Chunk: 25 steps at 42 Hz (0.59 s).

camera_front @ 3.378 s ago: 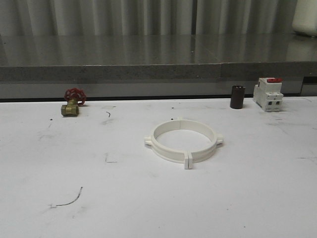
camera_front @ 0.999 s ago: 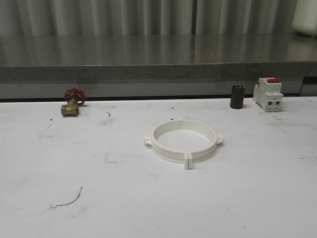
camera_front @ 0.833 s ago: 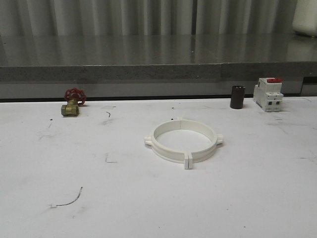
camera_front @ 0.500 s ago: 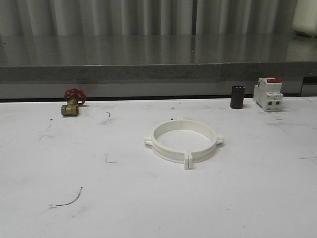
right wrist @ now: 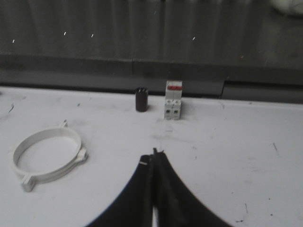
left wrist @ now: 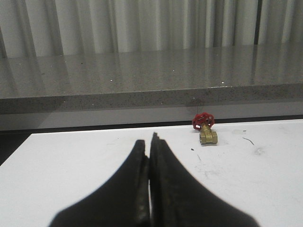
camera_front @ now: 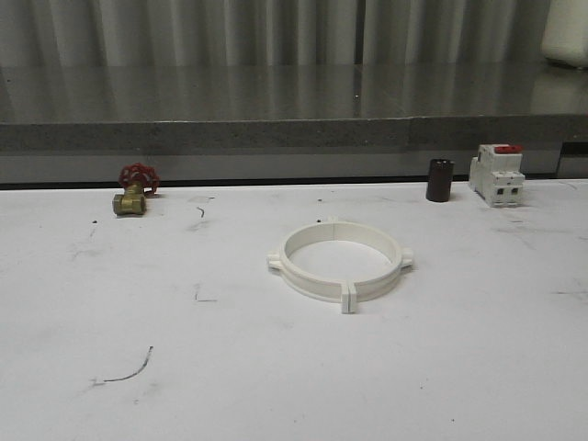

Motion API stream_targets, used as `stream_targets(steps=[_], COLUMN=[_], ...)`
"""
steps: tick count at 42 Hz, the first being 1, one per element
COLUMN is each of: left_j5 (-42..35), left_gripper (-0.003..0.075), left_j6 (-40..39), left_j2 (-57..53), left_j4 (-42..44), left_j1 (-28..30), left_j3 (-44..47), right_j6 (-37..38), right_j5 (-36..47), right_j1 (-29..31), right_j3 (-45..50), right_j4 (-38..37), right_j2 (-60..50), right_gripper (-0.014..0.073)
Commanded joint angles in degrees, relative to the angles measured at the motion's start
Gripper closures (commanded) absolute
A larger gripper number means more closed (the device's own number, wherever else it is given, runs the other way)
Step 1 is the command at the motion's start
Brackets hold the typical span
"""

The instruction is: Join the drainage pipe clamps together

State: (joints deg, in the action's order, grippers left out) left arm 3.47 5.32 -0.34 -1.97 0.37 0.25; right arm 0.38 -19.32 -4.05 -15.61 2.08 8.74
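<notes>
The drainage pipe clamps [camera_front: 340, 261] lie flat in the middle of the white table, their two white half-rings meeting as one wide ring with small tabs at the sides and front. The same clamps [right wrist: 47, 157] appear in the right wrist view, off to the side of the fingers. My right gripper [right wrist: 154, 156] is shut with nothing in it, well apart from the ring. My left gripper [left wrist: 148, 144] is shut and empty too, over bare table short of the brass valve.
A brass valve with a red handwheel [camera_front: 134, 191] sits at the back left. A dark cylinder [camera_front: 439, 179] and a white red-topped switch [camera_front: 497, 174] stand at the back right. A grey ledge [camera_front: 276, 133] runs behind the table.
</notes>
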Motion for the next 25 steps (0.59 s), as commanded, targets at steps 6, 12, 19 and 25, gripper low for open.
stream_targets(steps=[6, 12, 19, 25], left_j5=[-4.7, -4.7, -4.7, -4.7], left_gripper=[0.0741, 0.0741, 0.0741, 0.0741], left_j6=[-0.6, -0.6, -0.6, -0.6], left_j2=[-0.6, -0.6, -0.6, -0.5], left_j4=[-0.1, -0.1, -0.1, -0.1], left_j1=[-0.3, -0.3, -0.3, -0.3], left_j3=[1.3, 1.3, 1.3, 1.3], right_j6=[-0.4, -0.4, -0.4, -0.4], right_j5=[16.2, 19.3, 20.0, 20.0], right_j1=[2.5, 2.5, 2.6, 2.6], right_j3=[10.4, 15.2, 16.9, 16.9], right_j4=[1.2, 3.2, 3.1, 3.1], right_j2=[-9.4, -10.2, -10.3, -10.3], right_gripper=[0.0663, 0.0663, 0.0663, 0.0663])
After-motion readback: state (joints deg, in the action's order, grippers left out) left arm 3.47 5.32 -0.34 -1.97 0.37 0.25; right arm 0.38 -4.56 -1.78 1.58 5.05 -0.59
